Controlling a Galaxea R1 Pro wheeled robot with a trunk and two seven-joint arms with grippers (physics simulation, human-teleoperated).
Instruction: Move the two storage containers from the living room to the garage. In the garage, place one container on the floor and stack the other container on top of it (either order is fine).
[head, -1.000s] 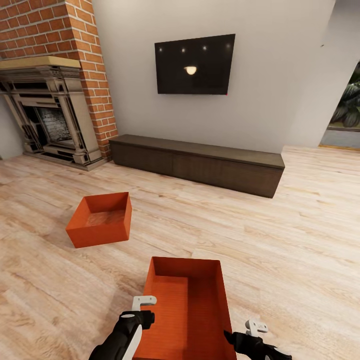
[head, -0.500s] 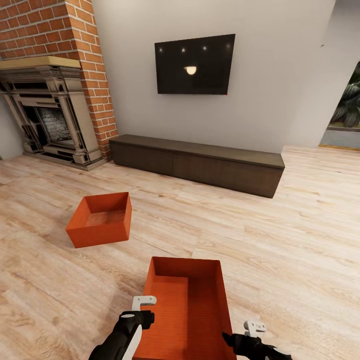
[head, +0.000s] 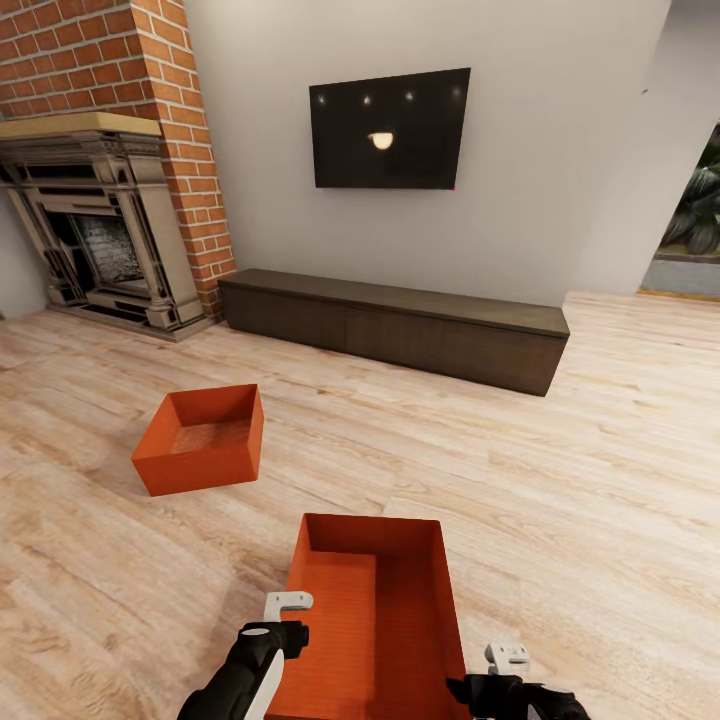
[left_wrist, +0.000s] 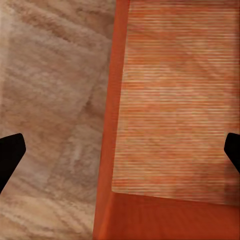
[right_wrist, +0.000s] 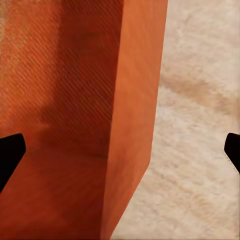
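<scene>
Head view: near box lies at bottom centre on the wood floor; far box sits at left centre, well apart, before the cabinet and fireplace.
Change: right gripper has dropped slightly toward the bottom edge over the last second and turned in toward the near box's right wall; left gripper and both boxes are unmoved.
Meaning: probably lining up a two-handed grasp; nothing is lifted yet, so the task is at its start.
Left gripper: jaws spread wide, straddling the left wall, holding nothing.
Right gripper: jaws spread wide, straddling the right wall, holding nothing.
</scene>
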